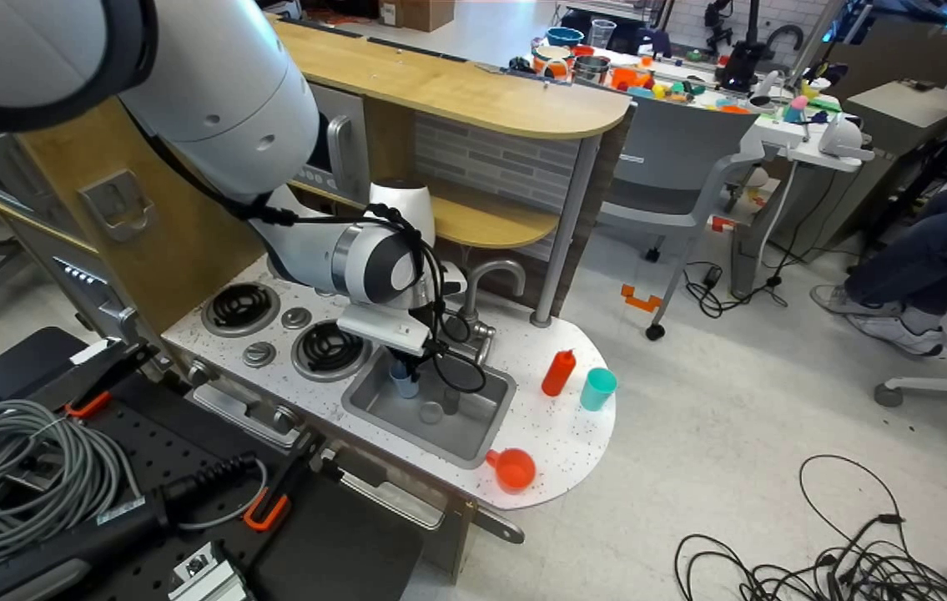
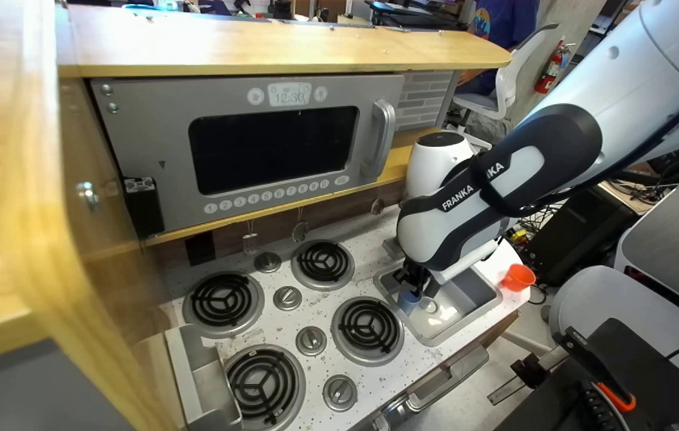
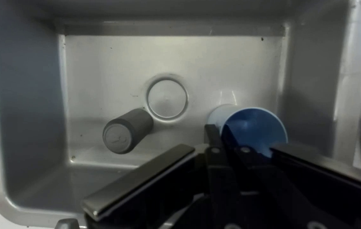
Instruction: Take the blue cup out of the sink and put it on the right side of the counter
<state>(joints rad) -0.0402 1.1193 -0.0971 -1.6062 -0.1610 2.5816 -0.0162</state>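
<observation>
The blue cup (image 3: 256,125) stands in the grey sink (image 3: 167,57) with its open mouth toward the wrist camera. It also shows in both exterior views (image 1: 404,383) (image 2: 408,301), near the sink's burner-side wall. My gripper (image 3: 217,127) reaches down into the sink. One finger is inside the cup and the other is outside, with the cup's rim pinched between them. The fingers are close together. I cannot tell whether the cup's base touches the sink floor. The counter (image 1: 561,438) has a rounded end beyond the sink.
A grey cylinder (image 3: 129,130) stands in the sink by the round drain (image 3: 167,98). A red bottle (image 1: 558,372), a teal cup (image 1: 598,389) and an orange cup (image 1: 513,470) stand on the rounded counter end. A faucet (image 1: 498,267) rises behind the sink. Burners (image 2: 368,329) lie beside it.
</observation>
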